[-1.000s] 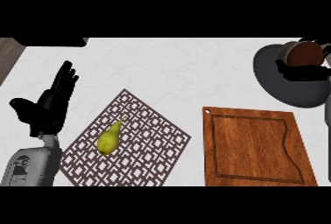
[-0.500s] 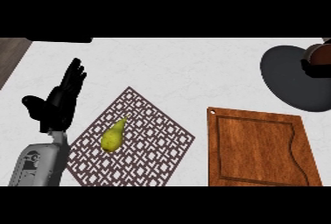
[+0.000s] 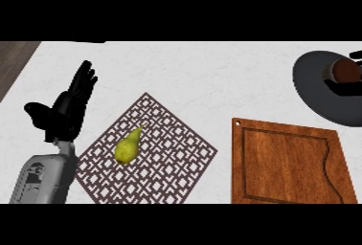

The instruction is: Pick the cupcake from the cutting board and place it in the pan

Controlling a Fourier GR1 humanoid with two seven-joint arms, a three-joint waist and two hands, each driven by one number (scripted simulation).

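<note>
The cupcake [image 3: 347, 71], brown-topped, is at the view's right edge, over the dark round pan [image 3: 318, 98] at the top right. Black fingers of my right hand [image 3: 342, 88] show above and below the cupcake, curled round it; the rest of that hand is cut off by the edge. The wooden cutting board [image 3: 286, 165] lies at the lower right with nothing on it. My left hand [image 3: 67, 107] rests open at the left, fingers pointing up, far from the board and the pan.
A yellow-green pear [image 3: 128, 146] lies on a brown patterned mat [image 3: 166, 158] in the lower middle, just right of my left forearm. A dark wooden strip shows at the counter's upper left corner.
The pan, the cupcake and my right hand have slid toward the view's right edge and are now partly cut off. My left hand, still open, sits slightly further right in the picture.
</note>
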